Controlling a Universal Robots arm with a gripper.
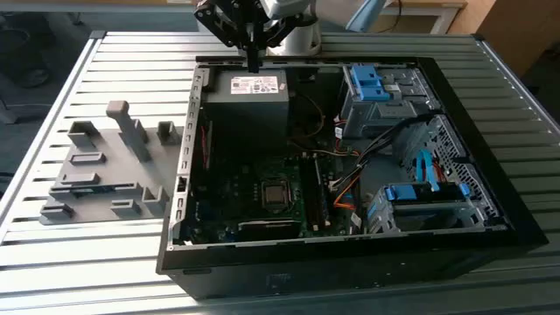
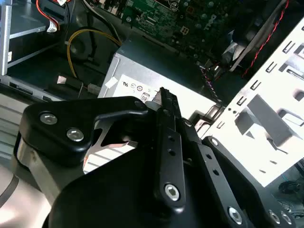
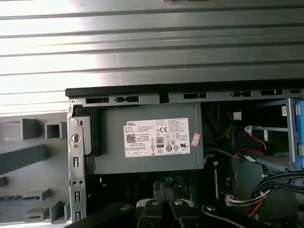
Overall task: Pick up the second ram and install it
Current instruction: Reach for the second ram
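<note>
The gripper (image 1: 254, 60) hangs below the pale wrist (image 1: 293, 16), its black fingers (image 2: 169, 137) pointing down and pressed flat together along their length. Above the tips, its linkage arms (image 2: 76, 123) splay out to either side.

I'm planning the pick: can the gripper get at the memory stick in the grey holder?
Probably yes. The memory stick lies in the grey holder beside the case, nothing over it; the gripper hangs over the case's far edge, clear of the walls.
</note>
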